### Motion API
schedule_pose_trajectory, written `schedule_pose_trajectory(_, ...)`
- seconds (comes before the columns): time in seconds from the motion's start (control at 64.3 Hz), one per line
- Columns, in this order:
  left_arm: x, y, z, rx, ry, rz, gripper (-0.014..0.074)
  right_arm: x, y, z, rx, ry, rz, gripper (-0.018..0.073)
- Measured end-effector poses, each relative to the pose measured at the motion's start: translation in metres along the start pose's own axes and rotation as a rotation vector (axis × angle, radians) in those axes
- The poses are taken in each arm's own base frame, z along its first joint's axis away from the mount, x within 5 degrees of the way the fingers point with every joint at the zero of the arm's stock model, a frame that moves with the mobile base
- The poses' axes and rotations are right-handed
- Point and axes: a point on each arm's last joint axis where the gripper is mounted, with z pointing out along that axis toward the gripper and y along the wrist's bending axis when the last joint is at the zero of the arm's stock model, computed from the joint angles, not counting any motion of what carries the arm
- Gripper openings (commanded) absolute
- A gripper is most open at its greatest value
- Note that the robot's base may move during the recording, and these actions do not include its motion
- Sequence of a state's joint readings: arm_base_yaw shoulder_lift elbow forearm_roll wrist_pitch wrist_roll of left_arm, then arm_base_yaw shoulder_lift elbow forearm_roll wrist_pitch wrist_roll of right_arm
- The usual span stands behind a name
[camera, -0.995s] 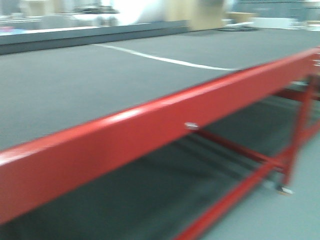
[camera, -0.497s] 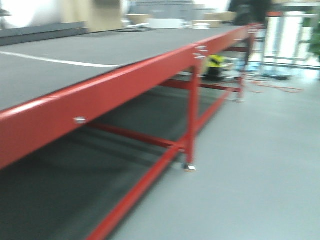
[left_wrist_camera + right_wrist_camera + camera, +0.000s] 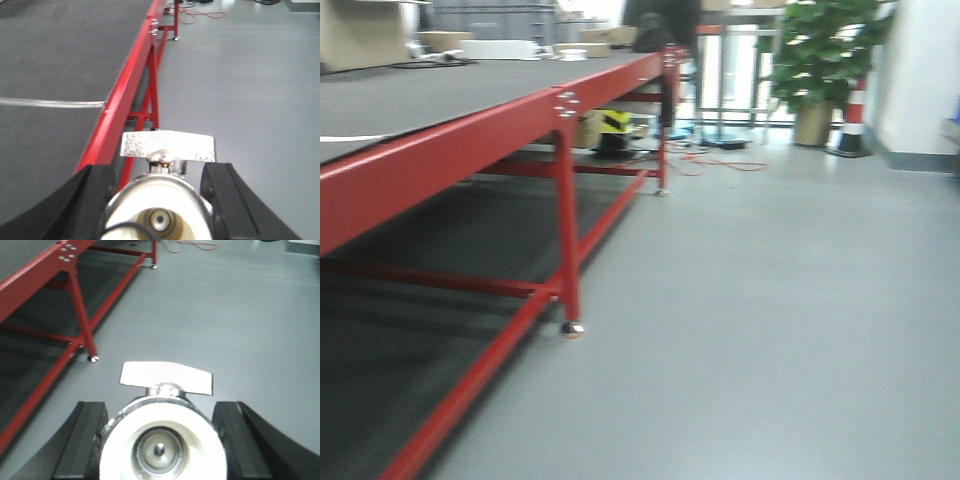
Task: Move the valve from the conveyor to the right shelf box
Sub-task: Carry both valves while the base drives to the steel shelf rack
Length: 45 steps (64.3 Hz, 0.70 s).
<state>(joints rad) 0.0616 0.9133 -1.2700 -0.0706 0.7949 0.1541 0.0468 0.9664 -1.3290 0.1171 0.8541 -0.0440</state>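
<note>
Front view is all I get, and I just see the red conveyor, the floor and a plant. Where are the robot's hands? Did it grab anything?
Observer: Yes. In the left wrist view, the left gripper is closed on a valve.
Operator: Is the other hand empty?
Observer: No. The right gripper holds a second valve, out over the bare floor.
Operator: What does it look like?
Observer: It is silvery, with a flat handle on top and a round white end facing the camera.
</note>
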Motion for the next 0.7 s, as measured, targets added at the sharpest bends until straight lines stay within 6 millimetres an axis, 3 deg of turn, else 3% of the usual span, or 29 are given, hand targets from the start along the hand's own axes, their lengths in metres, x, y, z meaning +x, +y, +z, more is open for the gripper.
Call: schedule_pose_trajectory(0.699, -0.0001, 0.0, -0.0008, 0.0, -0.002, 0.0, -0.0111, 0.0, 0.0001, -0.0009, 0.0, -0.002, 0.0, -0.0162)
